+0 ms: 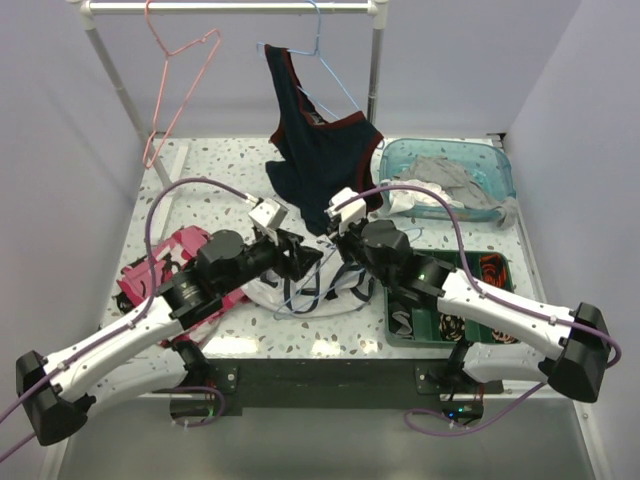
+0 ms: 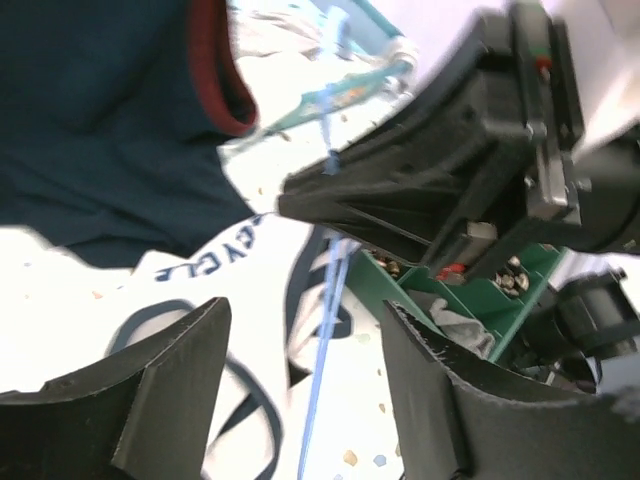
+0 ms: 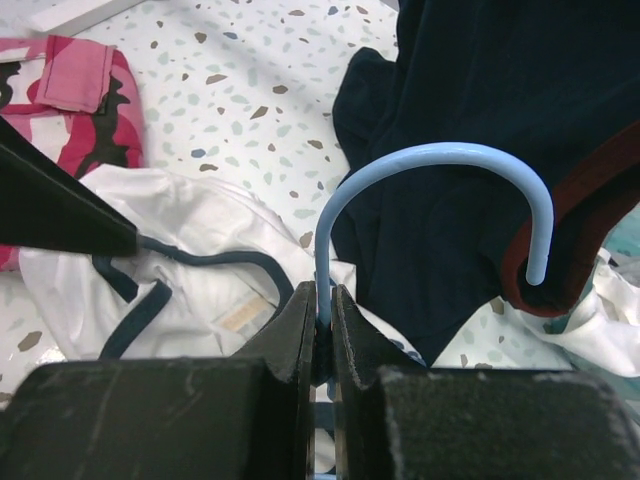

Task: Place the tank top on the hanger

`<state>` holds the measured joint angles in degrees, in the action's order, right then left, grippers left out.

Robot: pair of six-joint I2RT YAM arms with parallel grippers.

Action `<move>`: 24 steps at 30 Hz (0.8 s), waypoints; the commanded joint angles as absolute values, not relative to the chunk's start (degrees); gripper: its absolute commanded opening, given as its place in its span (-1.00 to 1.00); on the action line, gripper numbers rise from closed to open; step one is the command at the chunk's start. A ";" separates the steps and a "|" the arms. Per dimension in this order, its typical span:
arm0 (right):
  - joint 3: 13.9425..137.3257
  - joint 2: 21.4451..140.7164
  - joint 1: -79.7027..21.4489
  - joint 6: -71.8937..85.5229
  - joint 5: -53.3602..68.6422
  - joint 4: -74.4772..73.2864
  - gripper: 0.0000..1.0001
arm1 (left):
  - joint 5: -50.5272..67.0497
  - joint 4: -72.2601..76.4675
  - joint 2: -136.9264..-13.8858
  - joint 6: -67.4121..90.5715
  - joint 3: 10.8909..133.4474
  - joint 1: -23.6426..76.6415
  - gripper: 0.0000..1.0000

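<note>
The tank top (image 3: pixel 200 270) is white with navy trim, the hanger (image 3: pixel 430 152) light blue, the hanging top (image 3: pixel 480 80) navy with red trim, the table (image 3: pixel 250 80) speckled.

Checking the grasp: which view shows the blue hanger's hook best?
Right wrist. The hook of the hanger is large and sharp, its neck pinched by the right gripper, jaws shut. Left wrist shows only a blurred stretch of wire; top external mostly hides it behind the arms.
</note>
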<state>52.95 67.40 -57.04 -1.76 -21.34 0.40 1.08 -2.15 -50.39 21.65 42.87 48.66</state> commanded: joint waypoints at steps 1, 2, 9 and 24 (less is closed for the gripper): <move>51.77 64.17 -57.74 -3.43 -24.78 1.93 -1.00 | -8.84 -13.95 -47.46 26.35 48.68 46.33 0.27; 51.51 63.73 -57.66 -3.43 -25.13 1.85 -1.00 | -9.22 -18.50 -47.72 27.93 49.21 45.62 0.17; 48.87 60.38 -57.74 -2.90 -26.19 1.05 -1.00 | -3.35 -26.64 -55.35 30.06 48.09 42.02 -0.14; 47.20 57.57 -57.83 -1.67 -26.46 0.18 -1.00 | 16.26 -13.45 -72.33 31.12 41.93 41.40 -0.16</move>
